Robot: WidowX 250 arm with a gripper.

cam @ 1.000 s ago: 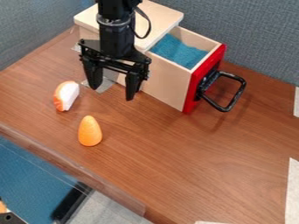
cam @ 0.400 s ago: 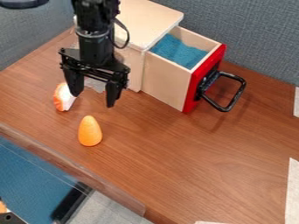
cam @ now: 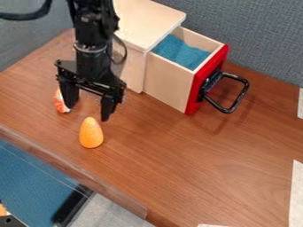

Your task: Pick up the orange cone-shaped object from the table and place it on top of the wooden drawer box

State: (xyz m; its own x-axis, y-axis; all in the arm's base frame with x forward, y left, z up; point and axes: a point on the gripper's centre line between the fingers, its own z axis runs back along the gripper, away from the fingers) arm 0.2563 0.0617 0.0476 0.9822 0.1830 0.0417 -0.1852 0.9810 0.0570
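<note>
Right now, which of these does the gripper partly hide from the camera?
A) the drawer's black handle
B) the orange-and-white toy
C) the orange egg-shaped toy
B: the gripper covers part of the orange-and-white toy, while the egg-shaped toy and the black handle are clear of it.

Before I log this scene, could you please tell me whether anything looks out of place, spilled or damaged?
Only the drawer stands out: it is pulled open from the wooden box, its blue inside exposed. I see no spill or damage, though the pincer partly hides the orange-and-white piece.
</note>
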